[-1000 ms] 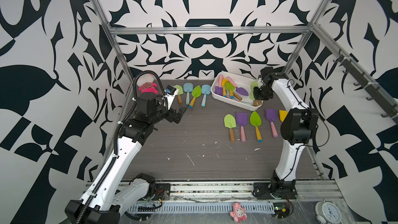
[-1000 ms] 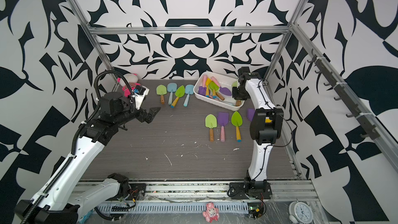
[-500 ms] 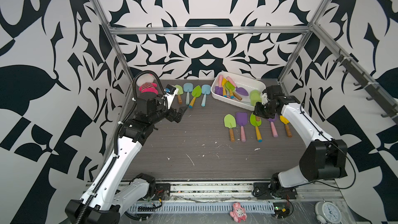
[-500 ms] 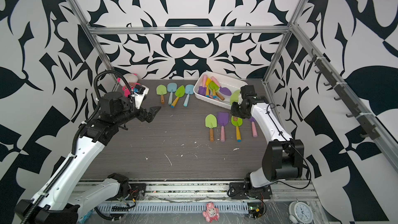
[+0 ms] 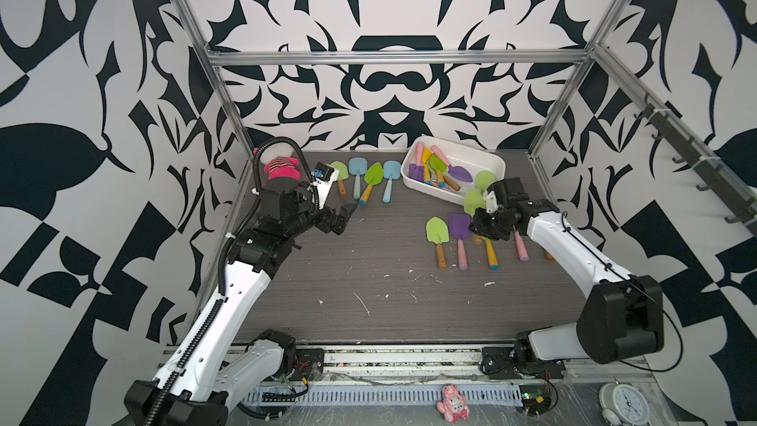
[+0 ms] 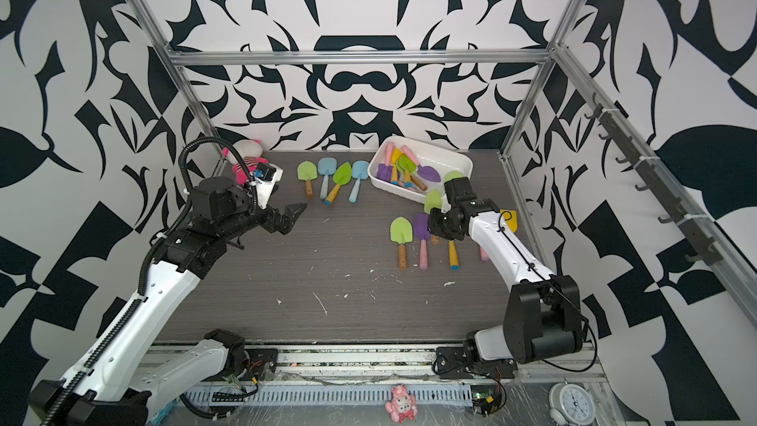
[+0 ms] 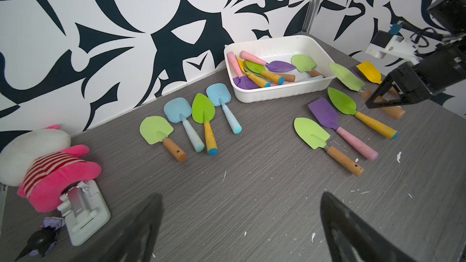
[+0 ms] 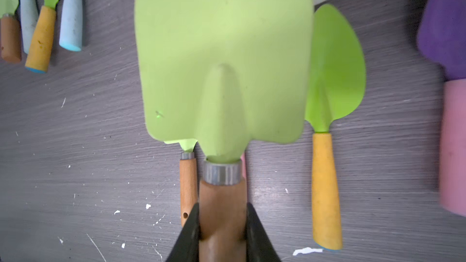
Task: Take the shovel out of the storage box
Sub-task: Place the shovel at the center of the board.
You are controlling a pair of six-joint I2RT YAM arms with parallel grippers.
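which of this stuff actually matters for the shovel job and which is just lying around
Job: storage box, shovels left in it, light green shovel held in right end effector.
Lying about: shovels already on the table, plush toy, pink figurine, clock.

Pale green shovel (image 8: 222,59), wooden handle clamped in the right end effector (image 8: 223,212), held above the bench (image 7: 252,185) just outside the storage box (image 7: 277,91), blade toward it. White, shallow, round-cornered, at the bench's far corner, other shovels (image 7: 280,66) inside.
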